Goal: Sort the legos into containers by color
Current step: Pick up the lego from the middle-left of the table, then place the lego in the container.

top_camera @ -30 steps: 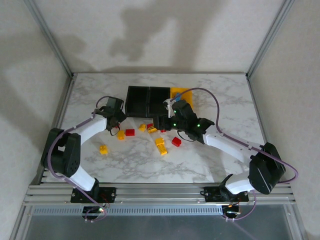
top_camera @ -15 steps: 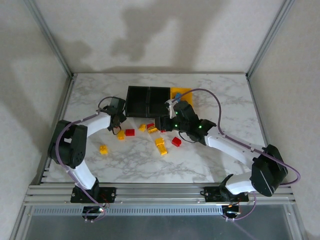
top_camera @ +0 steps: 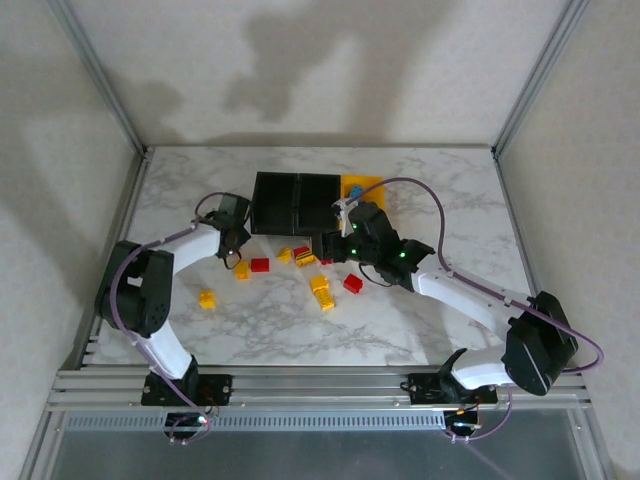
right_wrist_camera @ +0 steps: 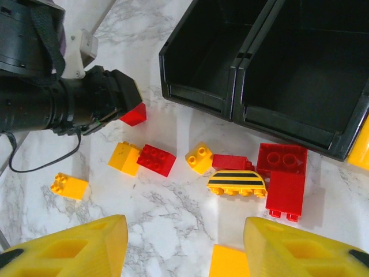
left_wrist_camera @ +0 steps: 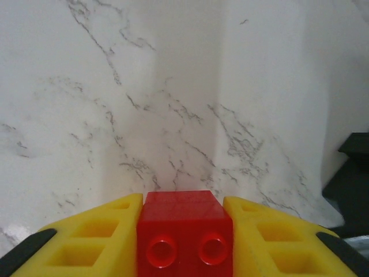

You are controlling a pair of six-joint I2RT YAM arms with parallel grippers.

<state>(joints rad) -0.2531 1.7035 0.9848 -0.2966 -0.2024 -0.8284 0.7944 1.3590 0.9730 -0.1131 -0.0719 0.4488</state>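
Note:
My left gripper (left_wrist_camera: 183,202) is shut on a red lego (left_wrist_camera: 184,234), studs facing the camera, low over the marble. From above, the left gripper (top_camera: 237,256) sits left of the containers, and the right wrist view shows its red lego (right_wrist_camera: 133,114) poking out. My right gripper (right_wrist_camera: 184,242) hangs open above loose legos: a red brick (right_wrist_camera: 155,160), a yellow brick (right_wrist_camera: 199,157), a striped yellow piece (right_wrist_camera: 236,183) and red bricks (right_wrist_camera: 282,167). The containers are two black bins (top_camera: 275,203) (top_camera: 318,200) and a yellow bin (top_camera: 368,186).
More legos lie on the table (top_camera: 430,190): a yellow one (top_camera: 207,298) at the left, yellow (top_camera: 242,269) and red (top_camera: 260,265) side by side, a yellow stack (top_camera: 321,290) and a red one (top_camera: 352,283). Metal frame posts (top_camera: 120,215) border the table.
The left jaws have closed onto the red lego, and the left hand has lowered slightly. The right arm has crept slightly to the right, still open.

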